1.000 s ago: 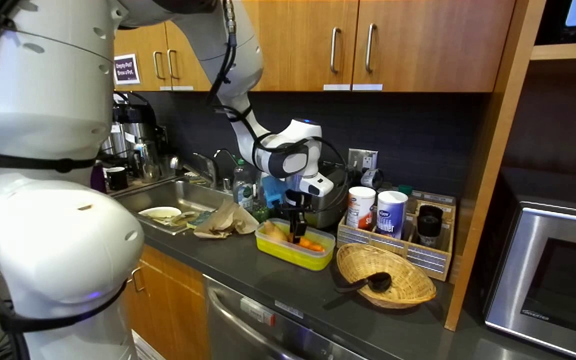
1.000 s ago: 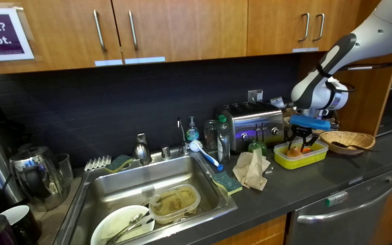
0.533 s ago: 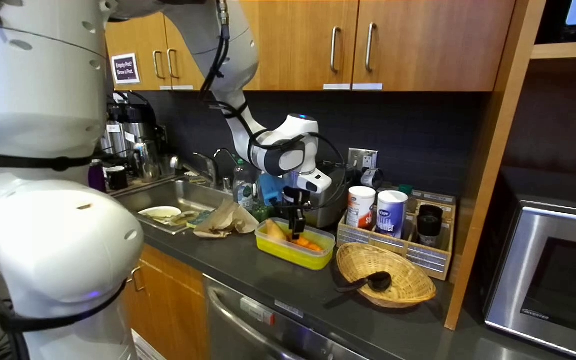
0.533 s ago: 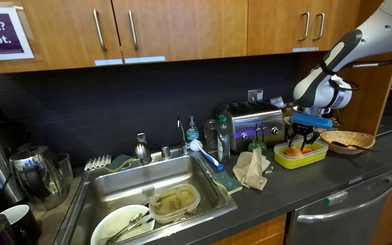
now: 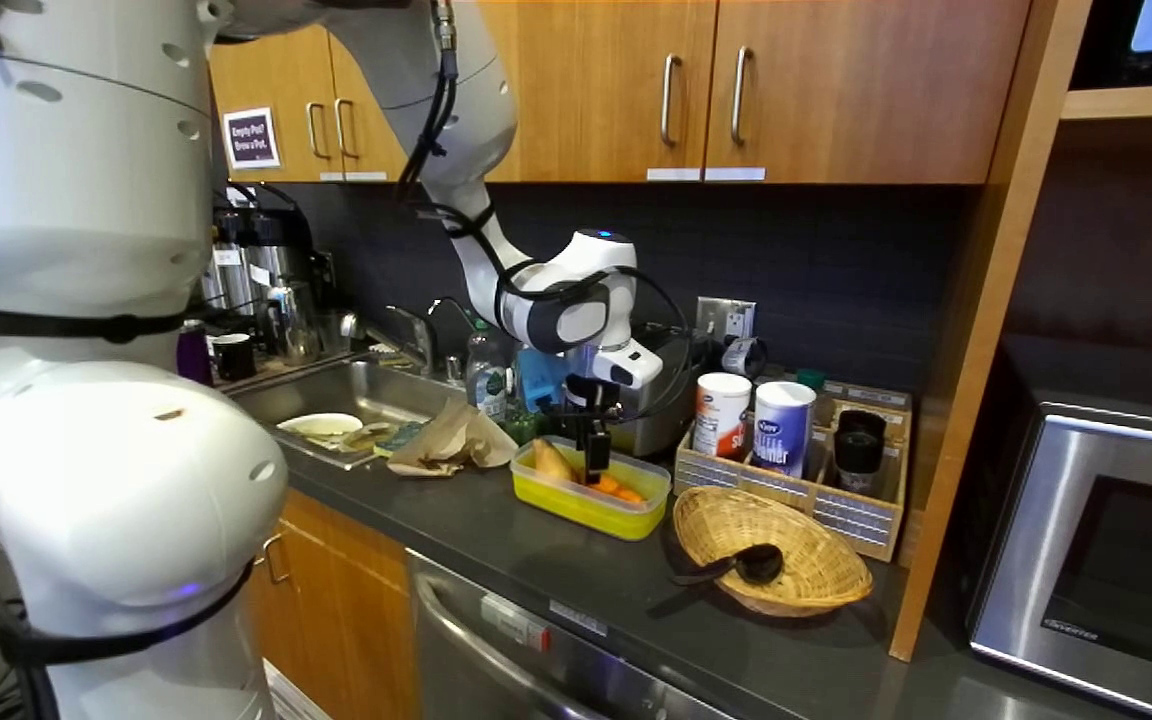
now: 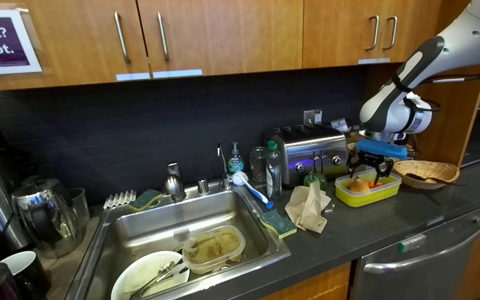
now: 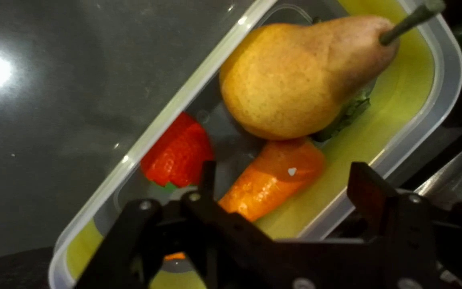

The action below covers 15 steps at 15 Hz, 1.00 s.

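While my jaws stand wide apart, empty, over the carrot (image 7: 272,180), it looks stiff, light and slick. Its middle seems graspable.

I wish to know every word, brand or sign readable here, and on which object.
"Empty Pot? Brew a Pot.": purple-and-white rectangular sign
"W": same sign, beside blurred print
"INVERTER": silver metal microwave
"eamer": blue-and-white cylindrical canister, incomplete
"su", seemingly: white-and-orange cylindrical canister
Too small or blurred: other labels, including clear plastic bottle's
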Tool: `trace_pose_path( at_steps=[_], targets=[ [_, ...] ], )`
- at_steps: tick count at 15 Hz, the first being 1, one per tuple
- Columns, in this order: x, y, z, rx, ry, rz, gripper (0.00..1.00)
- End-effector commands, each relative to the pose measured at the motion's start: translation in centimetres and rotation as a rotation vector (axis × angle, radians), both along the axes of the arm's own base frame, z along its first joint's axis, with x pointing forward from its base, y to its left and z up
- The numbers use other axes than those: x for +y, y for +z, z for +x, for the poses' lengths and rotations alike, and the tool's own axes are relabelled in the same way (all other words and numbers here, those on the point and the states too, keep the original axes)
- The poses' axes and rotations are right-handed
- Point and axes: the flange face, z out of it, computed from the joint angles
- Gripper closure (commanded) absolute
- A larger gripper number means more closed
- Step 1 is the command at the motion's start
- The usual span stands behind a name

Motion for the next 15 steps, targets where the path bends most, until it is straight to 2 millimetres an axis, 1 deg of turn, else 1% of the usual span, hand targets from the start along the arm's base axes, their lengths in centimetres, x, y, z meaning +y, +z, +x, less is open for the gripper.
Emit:
trace_pose_path(
  at_steps=[1,8,13,15],
  targets=[
    [0.1,0.2,-0.5,0.002,-0.019,-0.007,0.00],
    [-0.1,-0.3,-0.4,0.021,-0.027,-0.003,0.00],
    [-0.2,-1.5,-0.2,0.055,-0.029,-0.006,0.00],
    [-0.2,-1.5,0.0,0.056,-0.028,-0.007,0.00]
  ],
)
